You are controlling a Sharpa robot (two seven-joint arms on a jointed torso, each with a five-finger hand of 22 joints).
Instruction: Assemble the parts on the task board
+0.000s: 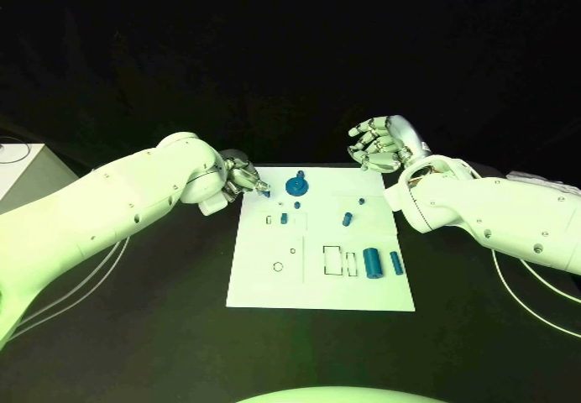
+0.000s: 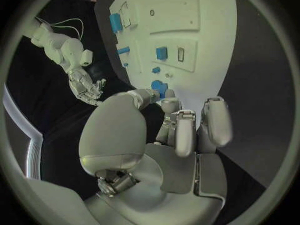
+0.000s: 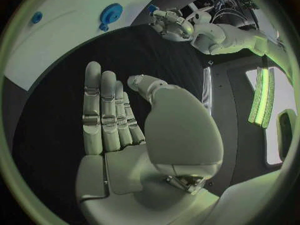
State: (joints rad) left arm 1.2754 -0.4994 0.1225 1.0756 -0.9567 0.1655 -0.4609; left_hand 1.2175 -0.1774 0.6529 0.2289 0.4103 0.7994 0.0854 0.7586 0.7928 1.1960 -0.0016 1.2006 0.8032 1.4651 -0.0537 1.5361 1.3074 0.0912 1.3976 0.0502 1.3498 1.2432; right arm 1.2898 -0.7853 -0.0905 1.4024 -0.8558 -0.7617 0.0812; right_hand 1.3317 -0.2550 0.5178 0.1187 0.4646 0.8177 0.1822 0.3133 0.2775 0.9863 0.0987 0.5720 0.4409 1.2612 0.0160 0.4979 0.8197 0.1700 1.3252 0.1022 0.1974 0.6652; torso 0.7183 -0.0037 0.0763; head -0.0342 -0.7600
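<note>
**Trainee:** Starting from the biggest item, what is the layout?

**Instructor:** The black table [image 1: 145, 336] carries the task board [image 1: 317, 290] at its middle. The left hand [image 1: 243, 179] sits at the board's far left corner. The right hand [image 1: 384, 143] hangs beyond the far right corner, above the table, well apart from every part.

**Trainee:** Hand states?

**Instructor:** Right hand: fingers straight and side by side, palm bare, holding nothing. Left hand: fingers curled toward the thumb, tips meeting over a small blue part [image 2: 159, 88] at the board's edge. The part is pinched and already lifted.

**Trainee:** And the remaining parts?

**Instructor:** The round blue gear [image 1: 296, 185] stands near the far edge, just beside the left fingertips. Two blue cylinders [image 1: 373, 262] lie on the near right side next to outlined slots. Smaller blue pegs [image 1: 347, 220] stand mid-board.

**Trainee:** How should this step be executed?

**Instructor:** Judged as a carry from the far left corner. Keep the pinch and carry the lifted part to its slot, clear of the gear. Keep the right hand away until required.
</note>
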